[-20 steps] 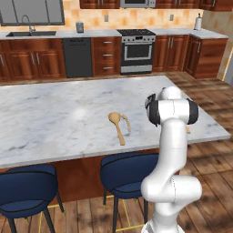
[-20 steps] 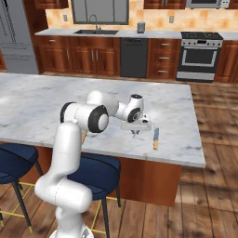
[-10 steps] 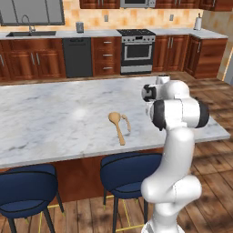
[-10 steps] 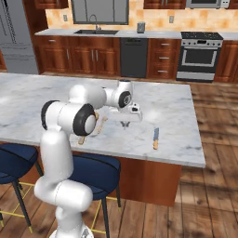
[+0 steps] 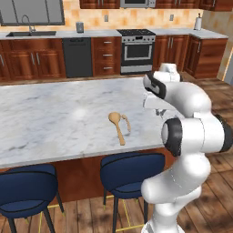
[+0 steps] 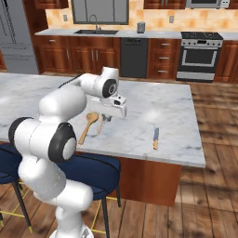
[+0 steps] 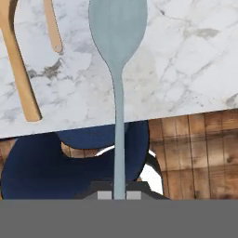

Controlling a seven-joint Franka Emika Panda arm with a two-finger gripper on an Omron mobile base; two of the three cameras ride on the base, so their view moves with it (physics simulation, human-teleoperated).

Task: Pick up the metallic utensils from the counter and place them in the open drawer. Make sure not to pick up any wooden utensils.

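Note:
An all silver-grey spoon (image 7: 118,32), one of the metallic utensils, stands straight up the hand view with its thin handle clamped in my shut gripper (image 7: 119,195). It hangs above the near edge of the marble counter (image 7: 186,60). In the right base view my gripper (image 6: 109,117) hovers high over the counter (image 6: 153,104) and only looks to be right beside the wooden utensils: a long wooden spoon (image 6: 88,123) and a small one (image 6: 101,124). The knife (image 6: 155,138), grey blade and tan handle, lies to the right near the counter's front edge. The open drawer is out of view.
Blue stools (image 5: 132,169) (image 5: 27,186) stand under the counter's near edge, one of them (image 7: 69,158) directly below the hand. The two wooden spoons (image 5: 118,125) lie mid-counter. Cabinets, a stove (image 5: 137,50) and a dishwasher line the far wall.
The arm has swung across the counter, away from the knife and over toward the wooden spoons. The wooden spoons and the knife have stayed where they were.

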